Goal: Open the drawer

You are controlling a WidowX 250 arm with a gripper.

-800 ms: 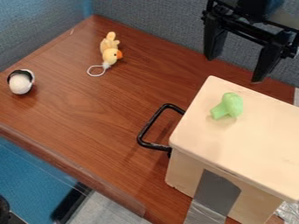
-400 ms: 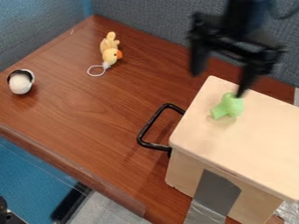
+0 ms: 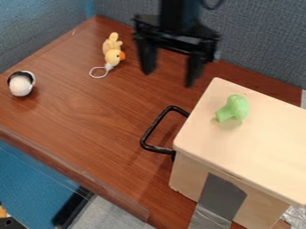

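Jaws: stood apart, on an angular black gripper (image 3: 168,78) above the brown wood-grain bench (image 3: 90,109).
Lower right: smooth, pale wooden drawer box (image 3: 257,138) sat; looped black handle (image 3: 156,126) jutted leftward.

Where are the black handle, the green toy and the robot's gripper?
Handle (image 3: 156,123): camera view, on its long bar.
Green toy (image 3: 238,106): camera view, on its rounded head.
Gripper (image 3: 169,78): camera view, midway between its fingertips.

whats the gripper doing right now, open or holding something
Gripper: open, its fingers apart with nothing between them, above the table.
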